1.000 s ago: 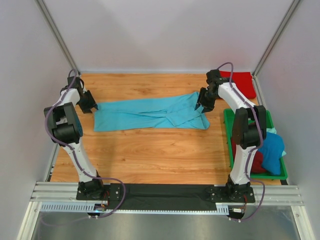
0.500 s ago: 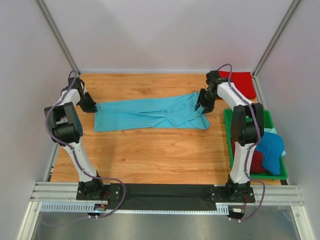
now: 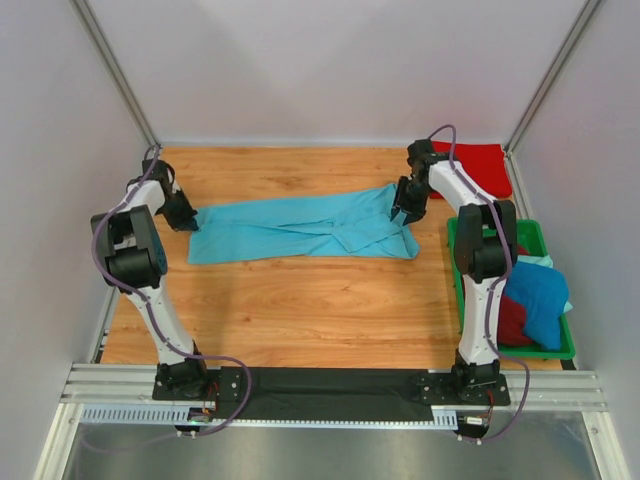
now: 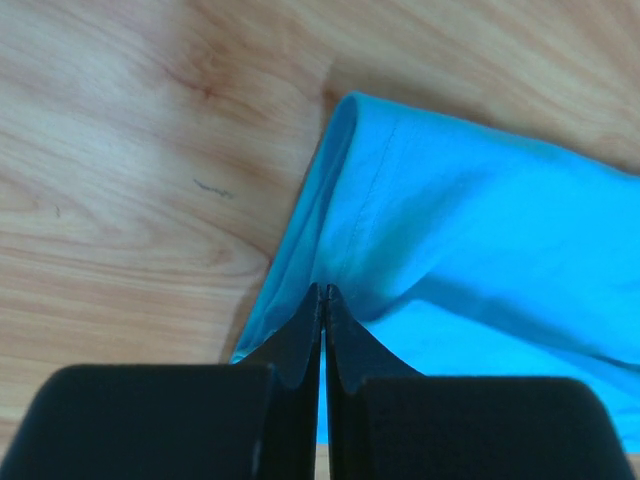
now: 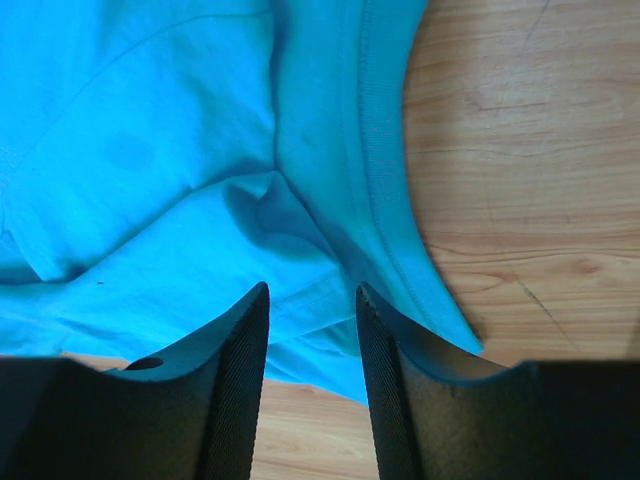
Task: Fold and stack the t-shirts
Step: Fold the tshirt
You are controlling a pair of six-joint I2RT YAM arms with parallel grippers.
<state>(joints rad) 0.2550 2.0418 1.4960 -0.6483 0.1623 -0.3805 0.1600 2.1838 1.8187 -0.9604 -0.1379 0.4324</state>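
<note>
Top external, from the near edge outward: the green tray (image 3: 540,353) sits at the right beside the right arm, with a deeper blue t-shirt (image 3: 540,300) and a dark red t-shirt (image 3: 512,322) heaped in it. Past it, the turquoise t-shirt (image 3: 300,228) lies stretched left to right across the middle of the wooden table (image 3: 300,310), seemingly already narrowed into a long band. Farthest back, a bright red t-shirt (image 3: 478,165) rests in the right rear corner.

The change is at the left end. The left gripper (image 3: 188,218), whose jaws stood apart a second ago, has clenched, and its wrist view shows the tips meeting on the turquoise cloth's folded edge. The right gripper (image 3: 400,212) has not followed. In its wrist view the jaws stand apart astride wrinkled cloth just beside the neckband (image 5: 375,150), gripping nothing. One end is held, the other not yet. I judge the right must close before the shirt can be lifted for its next fold.
</note>
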